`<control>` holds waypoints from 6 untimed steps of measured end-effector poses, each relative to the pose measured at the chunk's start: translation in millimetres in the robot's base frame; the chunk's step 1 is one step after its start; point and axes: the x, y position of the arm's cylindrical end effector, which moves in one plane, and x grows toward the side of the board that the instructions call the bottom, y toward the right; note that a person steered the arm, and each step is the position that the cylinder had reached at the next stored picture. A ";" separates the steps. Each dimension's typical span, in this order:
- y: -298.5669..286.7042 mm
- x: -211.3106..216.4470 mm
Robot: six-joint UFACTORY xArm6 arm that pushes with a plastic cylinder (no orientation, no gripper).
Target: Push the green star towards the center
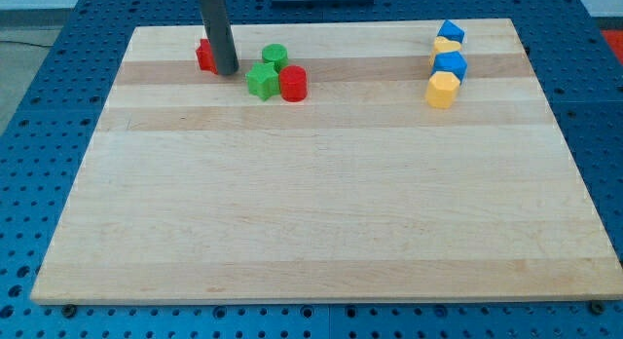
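Green star (260, 82) sits near the bench's top edge, left of middle, touching the red cylinder (293, 84). Our tip (229, 72) stands just to its left, slightly higher; we carry no jaws, only a bare rod.

Wooden board (321, 212) lies on a blue perforated bench (39, 134). Upper left of board: red block (205, 56), partly hidden behind the rod, shape unclear; my tip (228, 72) rests on the board just right of it. Cluster right of the tip: green cylinder (274, 56); green star (261, 82) below it; red cylinder (293, 84) touching the star. Upper right, a column: blue block (450, 32); yellow block (446, 47); blue block (451, 64); yellow block (442, 89).
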 end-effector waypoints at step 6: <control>94.4 -13.2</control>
